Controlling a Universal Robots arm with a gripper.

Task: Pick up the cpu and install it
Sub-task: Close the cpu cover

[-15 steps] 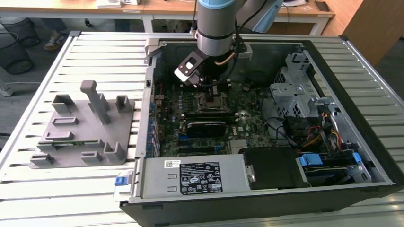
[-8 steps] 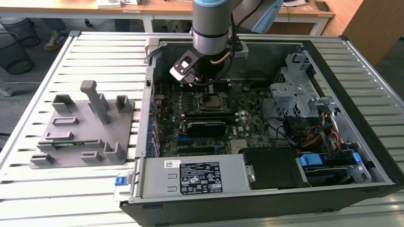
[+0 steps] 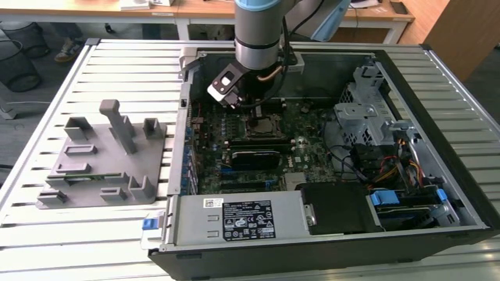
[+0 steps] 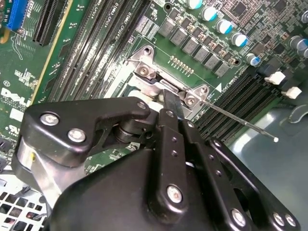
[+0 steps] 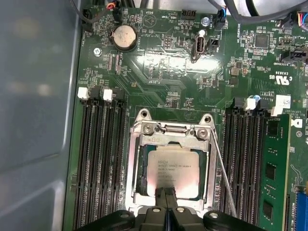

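Note:
The cpu (image 5: 173, 168), a flat square chip with a silvery top, lies flat inside the metal socket frame (image 5: 169, 129) on the green motherboard (image 5: 159, 67). My gripper (image 5: 166, 195) hangs right over the chip's edge, its two dark fingers pressed together and shut, tips at or just above the chip. In the second wrist view the gripper (image 4: 171, 103) reaches down to the socket frame (image 4: 154, 77), hiding the chip. In the exterior view the gripper (image 3: 252, 110) stands low inside the open computer case (image 3: 437, 76), above the socket (image 3: 263, 125).
A thin wire socket lever (image 5: 224, 180) stands out beside the frame. Memory slots (image 5: 98, 159) flank the socket and a green memory stick (image 5: 272, 178) sits in one. A grey plastic fixture (image 3: 102, 167) rests on the slatted table at the exterior view's left. A power supply (image 3: 242, 218) and drive cage (image 3: 363, 111) crowd the case.

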